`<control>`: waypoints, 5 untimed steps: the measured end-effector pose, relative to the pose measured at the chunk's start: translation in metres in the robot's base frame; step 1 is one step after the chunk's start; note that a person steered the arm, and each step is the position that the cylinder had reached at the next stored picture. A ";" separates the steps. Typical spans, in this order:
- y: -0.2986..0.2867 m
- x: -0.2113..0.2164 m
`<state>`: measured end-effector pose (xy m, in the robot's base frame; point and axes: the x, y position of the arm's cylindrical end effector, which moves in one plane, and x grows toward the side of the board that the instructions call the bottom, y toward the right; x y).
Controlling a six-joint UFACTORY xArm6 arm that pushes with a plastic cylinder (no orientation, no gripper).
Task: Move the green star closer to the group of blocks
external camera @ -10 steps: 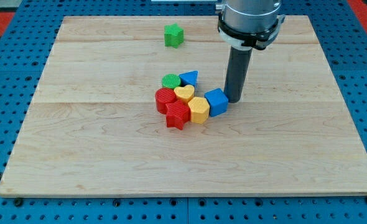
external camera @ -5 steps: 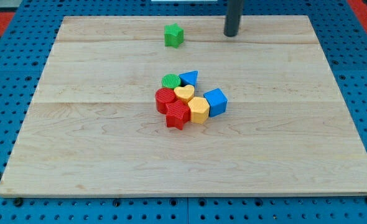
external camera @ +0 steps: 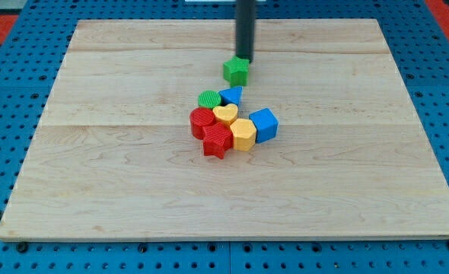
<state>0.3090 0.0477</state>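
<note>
The green star is found on the wooden worktop, in the half toward the worktop's top edge and roughly midway between its left and right edges, just above the group of blocks and a little apart from it. My tip is set against the star's upper side, the dark rod rising from there out past the top edge. No fingers are carried by the arm, so nothing is gripped; only the rod's end meets the star. The group sits near the worktop's centre: a green ridged round block and a blue triangular block lie nearest the star, with a yellow heart just below them. A red round block and a red star-like block are placed on the side toward the left edge, a yellow hexagonal block is pressed beside them, and a blue cube closes the group toward the right edge.
</note>
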 end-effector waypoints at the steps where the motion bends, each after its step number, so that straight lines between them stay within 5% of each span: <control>1: 0.001 -0.023; 3: -0.079 -0.056; 5: -0.066 -0.009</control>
<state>0.2999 -0.0179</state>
